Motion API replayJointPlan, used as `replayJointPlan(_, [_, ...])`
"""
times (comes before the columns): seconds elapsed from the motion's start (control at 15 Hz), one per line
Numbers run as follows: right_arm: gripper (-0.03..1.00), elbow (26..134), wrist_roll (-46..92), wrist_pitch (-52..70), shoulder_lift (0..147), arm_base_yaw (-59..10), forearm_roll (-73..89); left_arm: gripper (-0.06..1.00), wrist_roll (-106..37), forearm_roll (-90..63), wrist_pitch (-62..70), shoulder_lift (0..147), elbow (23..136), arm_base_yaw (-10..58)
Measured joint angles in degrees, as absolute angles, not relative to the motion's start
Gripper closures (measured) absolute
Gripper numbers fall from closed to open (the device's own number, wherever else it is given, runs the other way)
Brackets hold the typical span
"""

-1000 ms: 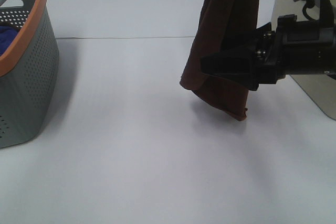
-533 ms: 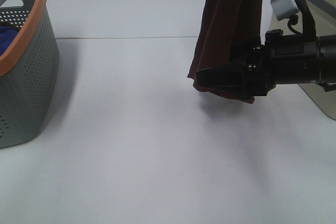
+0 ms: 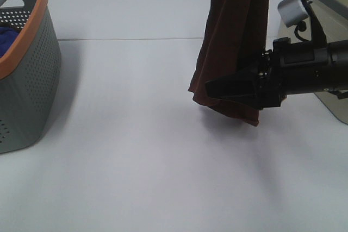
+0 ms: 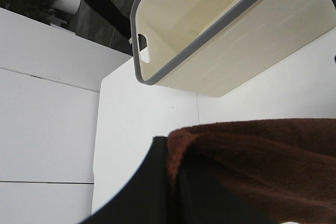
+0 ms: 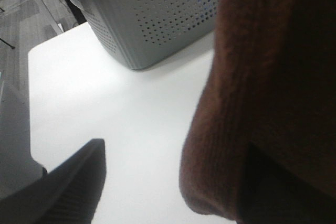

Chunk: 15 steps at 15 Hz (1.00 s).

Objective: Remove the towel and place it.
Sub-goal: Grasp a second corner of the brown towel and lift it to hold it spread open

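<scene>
The dark reddish-brown towel [image 3: 234, 36] hangs straight down from above the top edge of the exterior view. Its lower end [image 3: 239, 113] is just above the white table. My left gripper is out of the exterior view. In the left wrist view a black finger [image 4: 147, 192] presses against the towel [image 4: 262, 156], shut on it. My right gripper [image 3: 217, 88] reaches in from the right at the towel's lower part, jaws open. In the right wrist view one finger [image 5: 73, 182] is apart from the towel [image 5: 273, 77], and the other shows dark in front of it.
A grey perforated basket with an orange rim [image 3: 32, 74] stands at the left edge, a blue cloth [image 3: 6, 36] inside; it also shows in the right wrist view [image 5: 157, 19]. A beige bin with a grey rim [image 3: 334, 104] stands at the right, also in the left wrist view [image 4: 236, 40].
The towel's lower end rose half a second ago and has dropped back down. My right gripper has sunk slightly and stays at the towel's lower part.
</scene>
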State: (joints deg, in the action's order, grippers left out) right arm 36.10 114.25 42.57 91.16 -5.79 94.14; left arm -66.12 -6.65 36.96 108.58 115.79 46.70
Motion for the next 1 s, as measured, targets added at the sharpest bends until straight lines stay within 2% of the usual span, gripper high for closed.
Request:
replayJointPlan(0.27, [0.49, 36.1, 120.0, 39.9, 91.2, -5.8, 98.8, 0.94, -66.1, -6.6, 37.0, 108.6, 115.8, 46.7])
replayJointPlan(0.87, [0.51, 36.2, 122.0, 38.6, 96.8, -5.8, 99.1, 0.94, -66.1, -6.6, 37.0, 108.6, 115.8, 46.7])
replayJointPlan(1.0, [0.56, 36.2, 122.5, 38.8, 97.3, -5.8, 99.1, 0.94, -66.1, -6.6, 37.0, 108.6, 115.8, 46.7])
